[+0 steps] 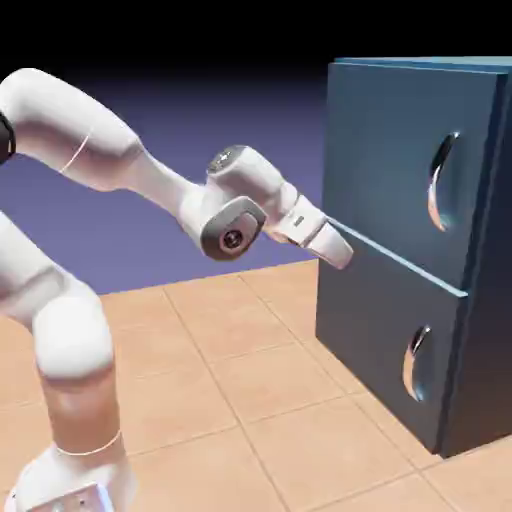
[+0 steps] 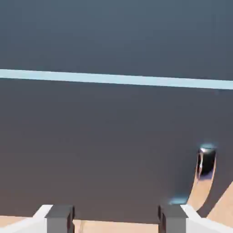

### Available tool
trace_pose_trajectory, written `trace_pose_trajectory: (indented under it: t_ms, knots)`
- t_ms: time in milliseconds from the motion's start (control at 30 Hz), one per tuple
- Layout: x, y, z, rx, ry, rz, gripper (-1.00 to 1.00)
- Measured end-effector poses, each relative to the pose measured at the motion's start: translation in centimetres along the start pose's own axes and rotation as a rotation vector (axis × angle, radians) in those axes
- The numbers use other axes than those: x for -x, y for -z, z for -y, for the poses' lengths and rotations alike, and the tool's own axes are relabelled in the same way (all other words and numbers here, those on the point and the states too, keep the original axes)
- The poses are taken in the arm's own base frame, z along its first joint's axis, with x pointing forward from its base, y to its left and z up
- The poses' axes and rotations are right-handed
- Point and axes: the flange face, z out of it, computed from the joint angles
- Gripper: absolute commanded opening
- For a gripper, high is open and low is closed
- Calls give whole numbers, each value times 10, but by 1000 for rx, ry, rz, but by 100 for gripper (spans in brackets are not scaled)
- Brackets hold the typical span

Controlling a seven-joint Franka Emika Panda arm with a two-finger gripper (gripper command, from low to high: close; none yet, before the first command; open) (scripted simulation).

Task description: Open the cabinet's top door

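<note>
Chrome handle (image 1: 441, 181) on top door (image 1: 400, 160) lies above-right of wide, empty pincer (image 1: 343, 256), axis vertical.

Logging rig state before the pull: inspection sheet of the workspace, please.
Surface: tan tiled floor, bare where it shows.
Job's things: dark blue cabinet; top door looks shut, its chrome handle untouched; lower panel shut, with the same handle.
Clutter: nothing seen.
Grippers: hand open, holding nothing, close to the cabinet front at the seam between the panels, away from the top handle; whether it touches cannot be told.
Cables: nothing seen.
Surroundings: plain blue-violet backdrop.
</note>
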Motion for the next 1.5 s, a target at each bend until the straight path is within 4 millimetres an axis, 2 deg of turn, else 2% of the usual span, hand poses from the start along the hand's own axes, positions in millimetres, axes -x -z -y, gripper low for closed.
trace_pose_trajectory:
  t_ms: [333, 700, 1100, 1500]
  knots:
    - [-17, 34, 38, -93, 33, -84, 0]
    - [-35, 66, 55, -191, 46, -188, 0]
    - [-59, 83, 48, -293, 32, -306, 0]
    - [-89, 74, 21, -392, 2, -414, 0]
